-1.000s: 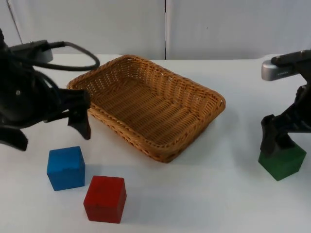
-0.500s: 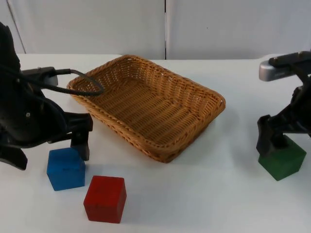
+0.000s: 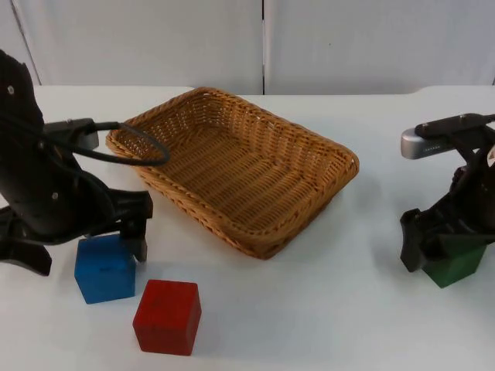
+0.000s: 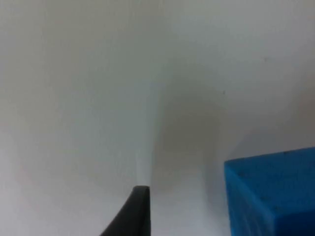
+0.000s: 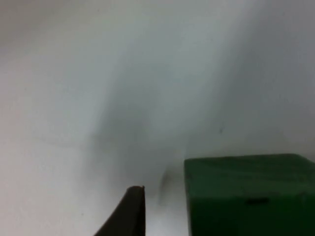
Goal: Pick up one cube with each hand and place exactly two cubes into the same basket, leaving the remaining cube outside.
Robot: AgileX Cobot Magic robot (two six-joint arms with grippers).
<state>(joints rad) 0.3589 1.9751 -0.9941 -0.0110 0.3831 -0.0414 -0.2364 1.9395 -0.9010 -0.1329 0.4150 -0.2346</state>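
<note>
White table top, grey partition wall — basket

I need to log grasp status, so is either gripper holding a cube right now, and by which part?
No, neither gripper is holding a cube. The left gripper is down at the blue cube and the right gripper at the green cube, both cubes on the table.

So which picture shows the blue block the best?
The top view: the blue cube sits whole on the table beside the red cube, with the left gripper right over it. The left wrist view catches just one part of it. The right wrist view looks at the green cube instead.
</note>
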